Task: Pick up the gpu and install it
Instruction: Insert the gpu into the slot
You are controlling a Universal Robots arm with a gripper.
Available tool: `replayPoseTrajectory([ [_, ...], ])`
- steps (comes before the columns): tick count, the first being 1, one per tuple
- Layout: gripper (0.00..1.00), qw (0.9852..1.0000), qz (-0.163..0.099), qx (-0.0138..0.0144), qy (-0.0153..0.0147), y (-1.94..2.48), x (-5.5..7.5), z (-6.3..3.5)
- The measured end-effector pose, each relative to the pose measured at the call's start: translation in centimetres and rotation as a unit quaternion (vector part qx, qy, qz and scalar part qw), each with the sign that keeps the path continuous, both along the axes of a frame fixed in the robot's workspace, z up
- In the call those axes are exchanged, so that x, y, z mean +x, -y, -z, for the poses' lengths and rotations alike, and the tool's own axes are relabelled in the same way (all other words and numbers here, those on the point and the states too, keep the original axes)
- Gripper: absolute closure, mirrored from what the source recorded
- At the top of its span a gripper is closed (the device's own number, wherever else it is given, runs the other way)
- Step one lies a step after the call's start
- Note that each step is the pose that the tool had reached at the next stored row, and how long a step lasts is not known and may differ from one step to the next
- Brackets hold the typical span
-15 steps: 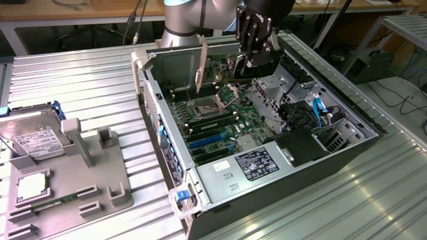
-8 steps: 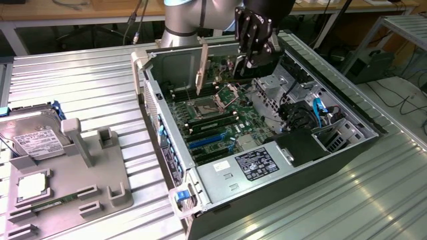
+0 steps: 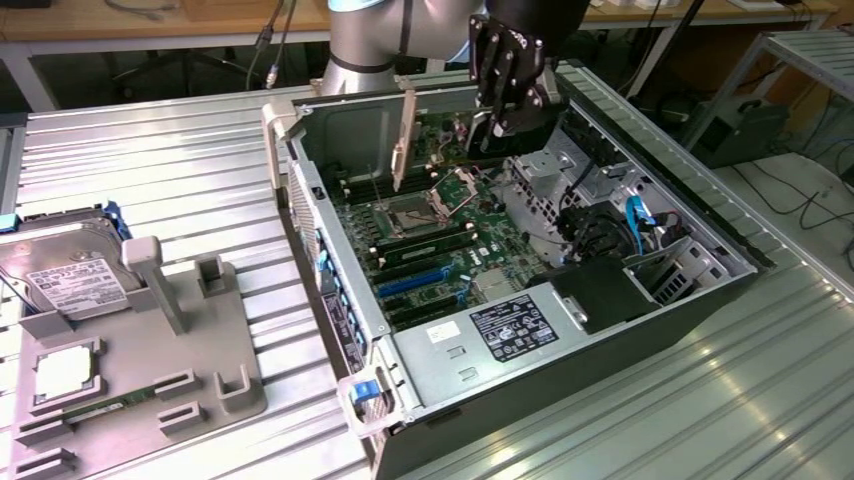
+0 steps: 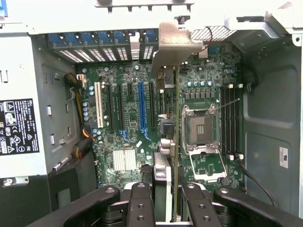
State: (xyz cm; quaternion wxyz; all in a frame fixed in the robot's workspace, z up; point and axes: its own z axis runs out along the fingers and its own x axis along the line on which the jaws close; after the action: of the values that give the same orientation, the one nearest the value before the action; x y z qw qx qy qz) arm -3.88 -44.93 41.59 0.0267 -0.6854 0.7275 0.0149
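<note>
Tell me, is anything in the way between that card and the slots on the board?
Nothing visible is. The gripper clamps the gpu edge-on over the motherboard, and the slots lie bare, with no cable or other card across them.

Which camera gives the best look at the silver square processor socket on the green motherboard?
The wrist view: it looks straight down on the silver square processor socket, its metal frame flipped open, nothing covering it. The exterior view shows the same socket slantwise, deep inside the open grey computer case.
</note>
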Motion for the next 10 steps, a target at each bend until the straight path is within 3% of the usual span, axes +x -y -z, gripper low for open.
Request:
replayPoseTrajectory([
  [10, 0.72, 1.0000, -0.005, -0.0002, -0.0015, 0.00, -0.04, 0.46],
])
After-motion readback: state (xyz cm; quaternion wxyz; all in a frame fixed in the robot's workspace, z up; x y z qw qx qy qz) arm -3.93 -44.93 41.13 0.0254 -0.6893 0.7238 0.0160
